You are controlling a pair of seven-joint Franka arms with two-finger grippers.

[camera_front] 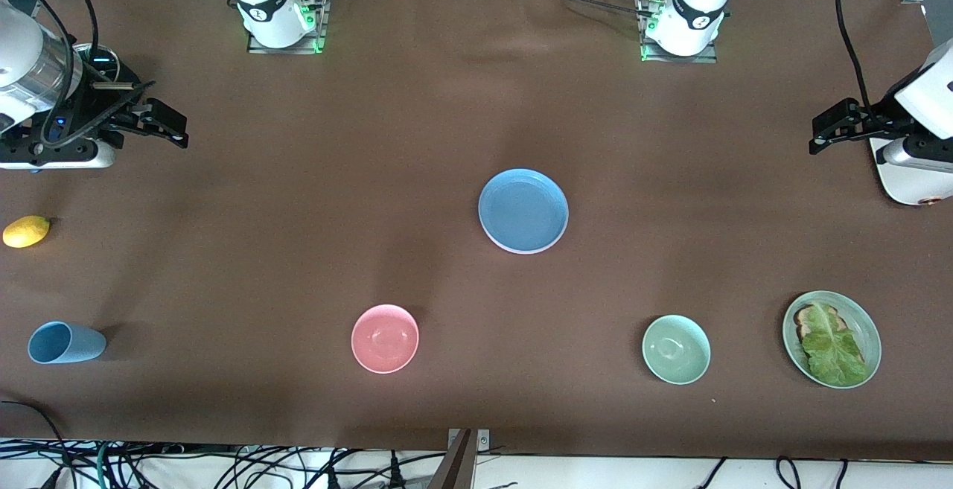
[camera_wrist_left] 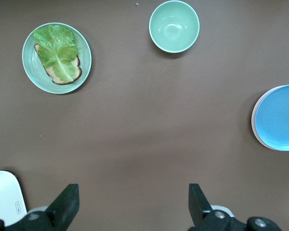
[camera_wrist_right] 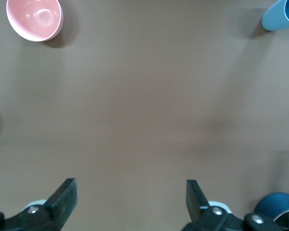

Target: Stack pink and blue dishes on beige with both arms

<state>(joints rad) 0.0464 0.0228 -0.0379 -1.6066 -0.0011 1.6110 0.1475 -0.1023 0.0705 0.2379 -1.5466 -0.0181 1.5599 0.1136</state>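
Both grippers hang wide open and empty: the left gripper (camera_front: pixel 819 135) and right gripper (camera_front: pixel 175 128) wait at the table's ends, well apart from the blue plate (camera_front: pixel 523 211). It tops a stack (perhaps pink beneath). Nearer the camera: one pink bowl (camera_front: pixel 385 338), one green bowl (camera_front: pixel 676 349), one blue cup (camera_front: pixel 65 342).

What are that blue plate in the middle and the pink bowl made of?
The blue plate looks like matte plastic or glazed ceramic: even colour, no sharp glare. Pale rims under its edge suggest it tops a stack. The pink bowl looks glossier, with soft highlights inside, so perhaps glazed ceramic or melamine. The look alone leaves it open.
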